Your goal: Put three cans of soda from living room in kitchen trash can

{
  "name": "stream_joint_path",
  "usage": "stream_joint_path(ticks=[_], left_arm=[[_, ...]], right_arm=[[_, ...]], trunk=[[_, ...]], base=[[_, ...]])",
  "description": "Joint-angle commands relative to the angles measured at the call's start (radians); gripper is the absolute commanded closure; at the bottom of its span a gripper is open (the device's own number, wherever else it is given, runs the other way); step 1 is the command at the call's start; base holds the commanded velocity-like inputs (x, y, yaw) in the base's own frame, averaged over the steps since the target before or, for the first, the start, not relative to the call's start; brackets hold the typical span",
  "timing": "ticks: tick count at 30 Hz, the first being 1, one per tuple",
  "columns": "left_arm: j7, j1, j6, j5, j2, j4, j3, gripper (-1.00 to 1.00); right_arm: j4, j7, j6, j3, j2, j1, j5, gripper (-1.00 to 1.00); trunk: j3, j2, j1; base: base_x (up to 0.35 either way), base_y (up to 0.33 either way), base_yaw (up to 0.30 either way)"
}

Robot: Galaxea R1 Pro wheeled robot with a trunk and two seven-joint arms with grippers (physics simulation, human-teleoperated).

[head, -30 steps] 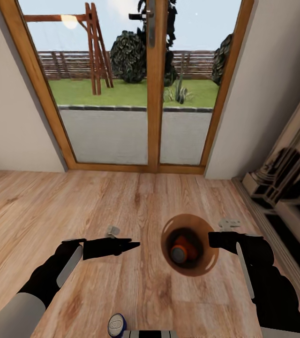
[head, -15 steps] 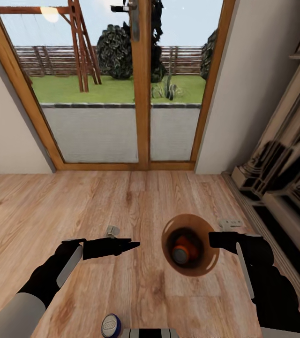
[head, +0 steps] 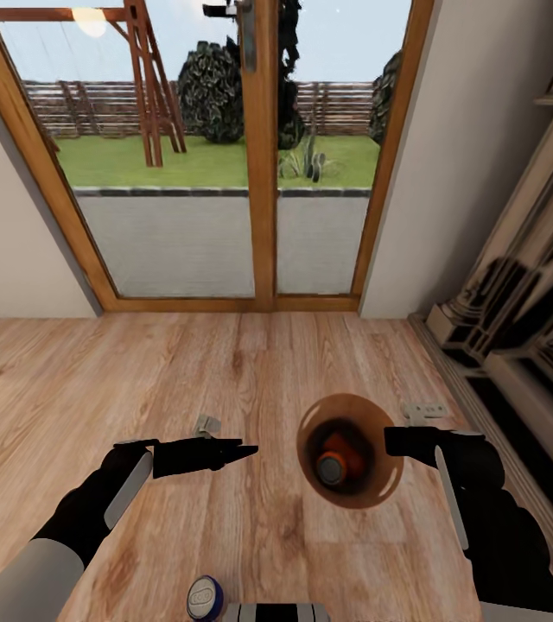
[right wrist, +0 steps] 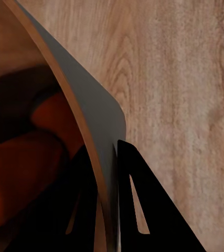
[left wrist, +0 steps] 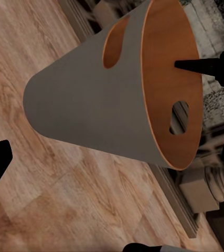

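Observation:
My right gripper [head: 393, 441] is shut on the rim of the brown trash can [head: 371, 494], holding it above the wood floor with its mouth tilted toward me. In the right wrist view its fingers [right wrist: 135, 205] stand one on each side of the can's wall [right wrist: 91, 115]. Orange soda cans [head: 339, 458] lie inside, also seen close up [right wrist: 22, 163]. A dark blue soda can [head: 205, 596] stands end-up at the head view's lower edge. My left gripper [head: 242, 450] is open, left of the bin and apart from it, facing its grey outer wall [left wrist: 91, 105].
Wood-framed glass doors [head: 259, 173] stand straight ahead, with a garden beyond. A carved stone surround [head: 518, 302] runs along the right wall, close to my right arm. Light wood floor [head: 95, 371] stretches open to the left.
The head camera has swung a little to the right, shifting the doors left in the picture. Both arms, the bin and its cans keep their places relative to me.

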Motion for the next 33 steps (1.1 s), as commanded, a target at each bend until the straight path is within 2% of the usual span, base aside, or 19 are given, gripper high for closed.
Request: stream_joint_path(ticks=[1,33], left_arm=[[0.000,0.000,0.000,0.000,0.000,0.000,0.000,-1.00],[0.000,0.000,0.000,0.000,0.001,-0.001,0.000,-1.00]], right_arm=[[0.000,0.004,0.002,0.000,0.000,0.000,-0.017,1.00],[0.002,0.004,0.002,0.000,-0.001,0.000,-0.017,1.00]], trunk=[[-0.001,0.000,0.000],[-0.053,0.000,0.000]], base=[[0.000,0.000,0.000],[0.000,0.000,0.000]])
